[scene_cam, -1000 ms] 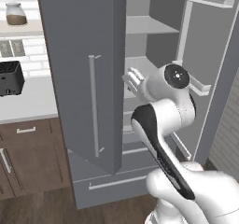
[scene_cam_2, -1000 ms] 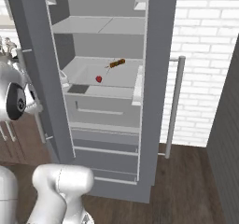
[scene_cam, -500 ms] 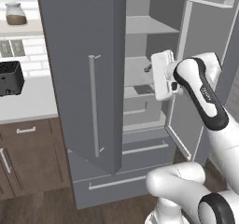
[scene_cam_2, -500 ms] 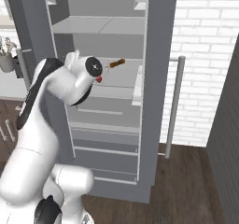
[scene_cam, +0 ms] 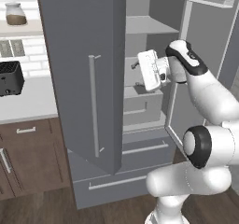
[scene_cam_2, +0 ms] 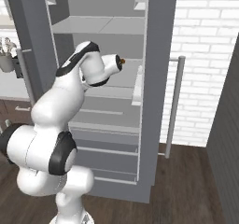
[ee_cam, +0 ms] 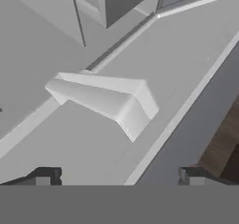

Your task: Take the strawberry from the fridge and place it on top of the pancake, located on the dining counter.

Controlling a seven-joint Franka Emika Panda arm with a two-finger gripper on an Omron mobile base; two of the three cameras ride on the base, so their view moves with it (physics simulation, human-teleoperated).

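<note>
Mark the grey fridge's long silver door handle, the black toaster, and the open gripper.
Silver bar handle (scene_cam: 94, 106): left base view, mid-shaft.
Black toaster (scene_cam: 10, 78): left base view, front face.
Gripper (ee_cam: 119, 175): hand view, midway between fingertips.

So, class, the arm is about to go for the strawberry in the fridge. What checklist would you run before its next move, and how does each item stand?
1. Doors of the tall matte grey fridge open: ok.
2. End effector open, nothing between its jaws: ok.
3. End effector reaching into the fridge's upper compartment: ok.
4. End effector aimed at the tiny red strawberry: not ok; the hand view faces a white bin.
5. Where the strawberry lies relative to the small brownish-orange food item: cannot tell.
</note>
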